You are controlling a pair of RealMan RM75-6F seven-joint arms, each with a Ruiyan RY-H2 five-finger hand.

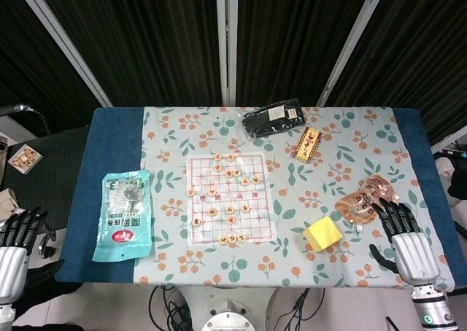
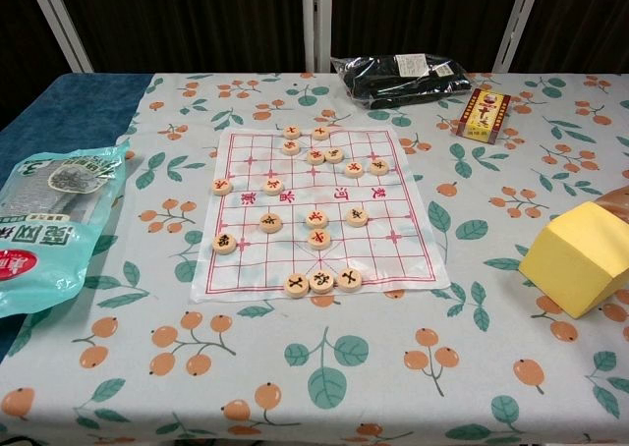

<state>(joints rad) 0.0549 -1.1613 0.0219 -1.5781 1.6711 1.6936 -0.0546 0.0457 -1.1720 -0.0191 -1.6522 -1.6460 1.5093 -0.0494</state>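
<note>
Fingers spread and holding nothing, the right hand (image 1: 405,236) is hovering at the table's near right edge, its tips just above a clear orange-tinted packet (image 1: 366,200), with a yellow block (image 1: 322,233) lying near it. The left hand (image 1: 16,240) is hanging open off the near left edge, beside a teal bag (image 1: 124,214). Farther in, a chess sheet (image 1: 231,197) is lying mid-table, a black pouch (image 1: 273,119) beyond it.

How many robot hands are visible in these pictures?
2. The left hand is off the left edge of the table; the right hand is over its right side, by a clear packet.
</note>
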